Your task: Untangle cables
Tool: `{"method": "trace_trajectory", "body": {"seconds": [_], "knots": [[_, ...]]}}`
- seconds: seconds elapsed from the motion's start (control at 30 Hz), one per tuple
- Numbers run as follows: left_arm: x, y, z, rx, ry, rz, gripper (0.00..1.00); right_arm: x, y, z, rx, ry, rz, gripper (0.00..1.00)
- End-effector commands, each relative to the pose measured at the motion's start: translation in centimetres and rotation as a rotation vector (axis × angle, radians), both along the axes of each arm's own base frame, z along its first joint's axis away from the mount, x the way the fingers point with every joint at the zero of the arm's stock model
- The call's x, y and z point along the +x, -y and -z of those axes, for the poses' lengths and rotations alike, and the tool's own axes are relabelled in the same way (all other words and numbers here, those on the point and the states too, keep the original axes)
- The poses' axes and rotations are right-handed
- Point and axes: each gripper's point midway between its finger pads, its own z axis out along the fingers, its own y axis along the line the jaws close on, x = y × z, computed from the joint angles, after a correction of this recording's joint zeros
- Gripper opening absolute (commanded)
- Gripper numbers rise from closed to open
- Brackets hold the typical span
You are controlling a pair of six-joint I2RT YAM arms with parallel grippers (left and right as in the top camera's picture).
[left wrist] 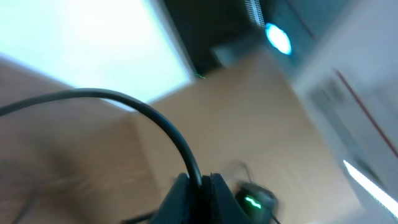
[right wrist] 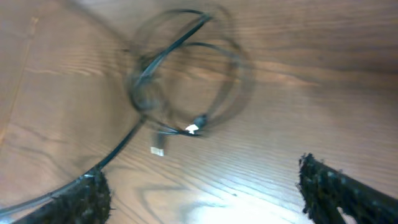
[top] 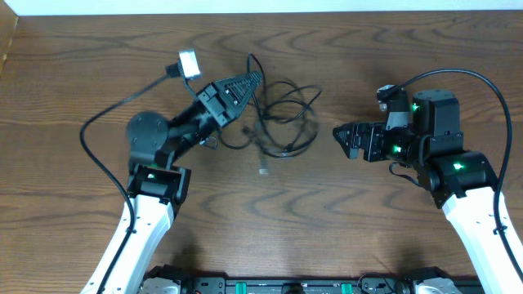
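A tangle of thin black cables (top: 282, 114) hangs in loops above the wooden table at centre. One end runs down to a small light connector (top: 263, 170). My left gripper (top: 248, 80) is at the tangle's left edge, shut on a black cable (left wrist: 155, 118) that arcs into its jaws (left wrist: 200, 186). My right gripper (top: 341, 140) is open and empty, right of the tangle and apart from it. The right wrist view shows the blurred loops (right wrist: 186, 74) and the connector (right wrist: 157, 150) ahead of the open fingers (right wrist: 205, 196). I see no white cable.
Thicker black cords run from each arm: one loops left of the left arm (top: 98, 139), one arcs over the right arm (top: 458, 77). The table's far edge (top: 261, 11) meets a white surface.
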Motion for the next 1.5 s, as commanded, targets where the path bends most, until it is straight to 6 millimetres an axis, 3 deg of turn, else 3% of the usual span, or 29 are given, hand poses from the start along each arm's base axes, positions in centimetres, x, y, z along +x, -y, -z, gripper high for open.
{"method": "trace_trajectory", "body": {"seconds": [0.0, 0.1, 0.2, 0.43, 0.53, 0.67, 0.83, 0.93, 1.1, 1.2, 1.3, 1.47], "knots": [[-4.7, 1.0, -3.7, 0.027, 0.252, 0.166, 0.08, 0.4, 0.7, 1.2, -0.049, -0.020, 0.035, 0.96], [-6.8, 0.9, -5.8, -0.005, 0.366, 0.205, 0.08, 0.1, 0.6, 2.5, -0.020, -0.095, 0.074, 0.98], [-8.2, 1.0, -6.4, 0.003, 0.433, 0.240, 0.08, -0.2, -0.6, 3.2, 0.053, -0.161, 0.058, 0.99], [-8.9, 1.5, -5.5, 0.046, 0.436, 0.302, 0.08, -0.3, -6.1, -0.5, 0.320, -0.095, -0.208, 0.99], [-8.5, 1.3, -5.8, 0.027, 0.434, 0.274, 0.08, -0.6, -7.8, -0.8, 0.348, -0.100, -0.242, 0.99], [-7.9, 0.9, -6.4, -0.002, 0.431, 0.231, 0.08, -1.1, -9.9, 1.0, 0.275, -0.115, -0.259, 0.99], [-7.4, 0.6, -6.9, -0.037, 0.409, 0.199, 0.08, -0.7, -11.7, 5.1, 0.124, -0.162, -0.150, 0.99], [-7.4, 0.4, -7.2, -0.071, 0.368, 0.208, 0.08, 0.8, -10.2, 8.6, -0.051, -0.159, 0.017, 0.98], [-9.4, 0.0, -8.8, -0.110, 0.451, 0.241, 0.08, 3.1, -3.6, 12.9, -0.329, -0.155, 0.354, 0.97], [-10.2, -0.9, -9.6, -0.126, 0.497, 0.232, 0.08, 4.4, 0.9, 13.1, -0.433, -0.126, 0.504, 0.98], [-9.5, -2.2, -9.7, -0.112, 0.496, 0.190, 0.08, 5.5, 4.3, 12.5, -0.435, -0.124, 0.604, 0.99], [-8.2, -4.3, -8.9, -0.044, 0.495, 0.119, 0.08, 6.7, 7.4, 11.6, -0.364, -0.142, 0.615, 0.99]]}}
